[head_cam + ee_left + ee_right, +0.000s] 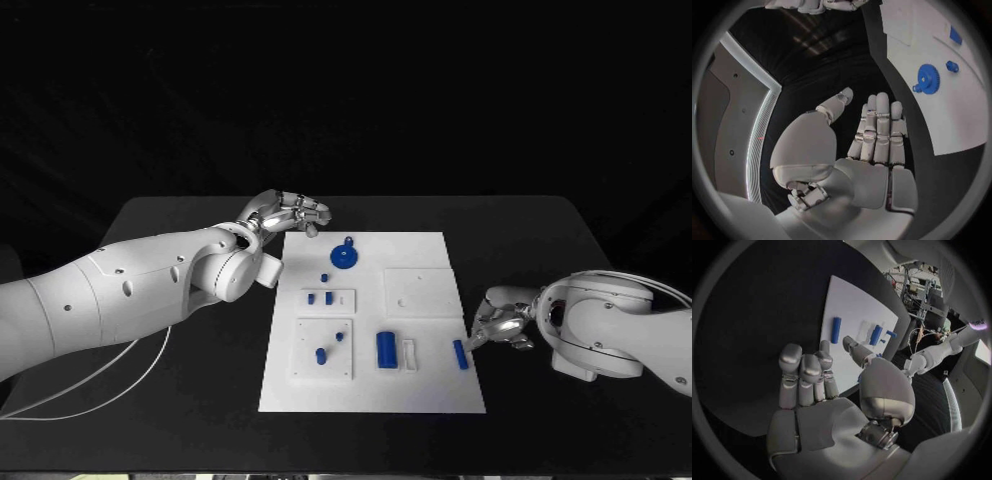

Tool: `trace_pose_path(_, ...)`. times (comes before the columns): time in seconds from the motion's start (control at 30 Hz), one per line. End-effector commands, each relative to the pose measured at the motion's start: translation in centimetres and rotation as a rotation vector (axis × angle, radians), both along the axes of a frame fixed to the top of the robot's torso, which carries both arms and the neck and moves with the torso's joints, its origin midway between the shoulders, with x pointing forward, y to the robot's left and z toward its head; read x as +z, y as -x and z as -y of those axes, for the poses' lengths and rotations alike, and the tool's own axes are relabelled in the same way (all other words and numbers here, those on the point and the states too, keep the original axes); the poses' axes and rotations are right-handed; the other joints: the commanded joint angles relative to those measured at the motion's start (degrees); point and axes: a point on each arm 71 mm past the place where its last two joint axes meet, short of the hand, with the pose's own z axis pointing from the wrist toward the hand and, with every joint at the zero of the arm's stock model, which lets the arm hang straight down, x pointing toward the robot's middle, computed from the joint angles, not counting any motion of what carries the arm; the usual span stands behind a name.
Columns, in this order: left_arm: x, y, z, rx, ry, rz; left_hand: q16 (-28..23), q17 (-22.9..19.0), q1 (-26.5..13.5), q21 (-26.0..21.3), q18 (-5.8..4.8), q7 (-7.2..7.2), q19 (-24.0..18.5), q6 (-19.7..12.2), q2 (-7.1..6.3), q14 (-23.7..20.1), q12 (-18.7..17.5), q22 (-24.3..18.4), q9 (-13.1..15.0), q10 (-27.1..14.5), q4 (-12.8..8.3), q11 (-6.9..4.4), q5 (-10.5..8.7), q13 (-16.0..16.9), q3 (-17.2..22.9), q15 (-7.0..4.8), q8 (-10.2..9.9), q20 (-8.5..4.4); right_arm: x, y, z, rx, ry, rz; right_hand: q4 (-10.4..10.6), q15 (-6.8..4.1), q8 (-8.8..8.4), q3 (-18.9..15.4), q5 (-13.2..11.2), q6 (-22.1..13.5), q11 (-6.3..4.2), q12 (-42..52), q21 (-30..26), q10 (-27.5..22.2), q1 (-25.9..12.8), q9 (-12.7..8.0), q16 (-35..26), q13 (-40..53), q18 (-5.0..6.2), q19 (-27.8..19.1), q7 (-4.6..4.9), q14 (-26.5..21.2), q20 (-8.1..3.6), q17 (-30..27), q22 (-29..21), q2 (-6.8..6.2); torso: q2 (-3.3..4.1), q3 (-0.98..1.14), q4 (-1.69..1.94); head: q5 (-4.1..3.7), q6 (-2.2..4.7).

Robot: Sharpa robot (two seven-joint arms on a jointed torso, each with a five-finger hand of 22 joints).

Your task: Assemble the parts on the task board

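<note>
The white task board (411, 250) lies in the middle of the black table. A blue gear (345, 257) sits near its far edge, with a small blue peg (349, 240) just beyond it. Nearer me lie a blue cylinder (387, 349) and a blue bar (460, 354) by the board's right edge. My left hand (289, 212) hovers off the board's far left corner; its fingers (879, 130) are straight and hold nothing, and the gear (927, 79) lies ahead of them. My right hand (498, 325) sits at the right edge beside the bar (836, 330), empty, thumb apart from the fingers (804, 377).
Two small raised white plates on the board's left half carry short blue pegs (310, 297) (320, 354). Another square plate (418, 292) sits right of centre. A white cable (101, 385) trails over the table's left side. Bare black table surrounds the board.
</note>
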Motion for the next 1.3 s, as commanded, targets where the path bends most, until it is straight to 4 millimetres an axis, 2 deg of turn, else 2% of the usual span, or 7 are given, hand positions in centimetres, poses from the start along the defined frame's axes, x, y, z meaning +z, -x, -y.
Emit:
trace_pose_path(0.03,0.1,0.1,0.3,-0.021,0.019,0.006,-0.39,0.08,-0.53,-0.25,0.19,0.05,-0.23,-0.32,0.15,-0.21,-0.34,0.07,0.09,-0.34,0.00,0.10,-0.14,0.10,-0.36,0.27,0.21,-0.05,-0.3,0.1,-0.5,0.015,0.036,0.004,0.57,-0.26,0.21,-0.08,-0.29,0.49,-0.04,-0.17,-0.18,0.40,-0.56,0.09,-0.17,-0.05,3.05,0.00,-0.03,0.07,0.21,-0.04,0.43,-0.02,0.01,-0.05,0.02,-0.44,-0.20)
trace_pose_path(0.2,0.1,0.1,0.5,-0.027,0.021,0.003,-0.44,0.16,-0.70,-0.32,0.21,0.05,-0.21,-0.34,0.30,-0.23,-0.35,0.11,0.10,-0.37,0.03,0.11,-0.14,0.10,-0.68,0.27,0.22,-0.05,-1.6,0.6,-1.3,0.038,0.045,-0.012,2.56,-0.33,0.23,-0.30,-0.29,0.71,-0.14,-0.19,-0.18,0.50,-1.71,0.18,-0.15,-0.05,3.05,-0.07,-0.13,0.04,0.23,-0.03,0.48,1.02,0.07,-0.06,0.14,-0.93,-0.29)
trace_pose_path(0.37,0.1,0.1,0.4,-0.026,0.020,0.001,-0.46,0.19,-0.72,-0.35,0.22,0.05,-0.21,-0.38,0.37,-0.24,-0.37,0.13,0.10,-0.39,0.02,0.11,-0.13,0.10,-0.77,0.27,0.21,-0.05,-2.3,0.7,-1.8,0.047,0.056,-0.008,3.19,-0.38,0.23,-0.40,-0.29,0.86,-0.20,-0.20,-0.15,0.54,-2.02,0.19,-0.13,-0.05,3.05,-0.17,-0.19,0.01,0.22,-0.01,0.55,2.03,0.04,0.04,0.04,-0.74,-0.46)
trace_pose_path(0.8,0.1,0.2,0.4,-0.031,0.022,0.000,-0.49,0.23,-0.72,-0.40,0.23,0.05,-0.21,-0.39,0.44,-0.24,-0.37,0.14,0.10,-0.40,0.01,0.11,-0.13,0.10,-0.87,0.27,0.21,-0.05,-3.7,0.7,-3.5,0.137,0.179,0.113,3.21,-0.46,0.19,0.02,-0.29,1.13,-0.32,0.06,-0.07,0.75,-1.45,0.15,-0.10,0.18,3.05,-0.36,-0.31,-0.06,0.15,0.00,0.69,3.83,0.01,0.00,-0.03,-0.62,-0.54)
trace_pose_path(0.97,0.1,0.2,0.3,-0.030,0.021,0.000,-0.49,0.23,-0.72,-0.40,0.23,0.05,-0.21,-0.39,0.44,-0.24,-0.37,0.14,0.10,-0.40,0.01,0.11,-0.13,0.10,-0.88,0.27,0.21,-0.05,-4.2,0.9,-4.4,0.171,0.199,0.118,2.99,-0.48,0.21,0.36,-0.29,1.24,-0.36,0.15,-0.03,0.85,-1.00,0.14,-0.08,0.23,3.05,-0.37,-0.36,-0.05,0.13,0.01,0.72,3.91,0.04,0.04,0.05,-0.43,-0.64)
trace_pose_path(1.17,0.1,0.2,0.3,-0.029,0.020,-0.002,-0.50,0.24,-0.71,-0.41,0.23,0.05,-0.21,-0.39,0.46,-0.25,-0.37,0.15,0.10,-0.40,0.00,0.11,-0.12,0.10,-0.89,0.27,0.21,-0.05,-4.4,1.3,-5.0,0.206,0.228,0.118,1.87,-0.52,0.18,1.21,-0.30,1.31,-0.39,0.11,0.06,0.87,0.50,0.11,-0.05,0.21,3.05,-0.39,-0.39,-0.05,0.05,0.02,0.79,3.74,0.01,-0.03,0.02,-0.42,-0.78)
trace_pose_path(1.3,0.1,0.2,0.3,-0.029,0.021,-0.002,-0.51,0.26,-0.64,-0.43,0.25,0.04,-0.21,-0.39,0.48,-0.25,-0.37,0.16,0.10,-0.40,-0.05,0.10,-0.12,0.10,-0.91,0.26,0.22,-0.06,-4.6,1.5,-5.0,0.212,0.230,0.110,0.15,-0.46,0.07,2.09,-0.30,1.32,-0.33,-0.17,0.13,0.72,2.18,0.02,-0.07,0.04,3.03,-0.47,-0.32,-0.07,0.12,-0.01,0.83,2.48,0.01,-0.06,0.06,-0.63,-0.74)
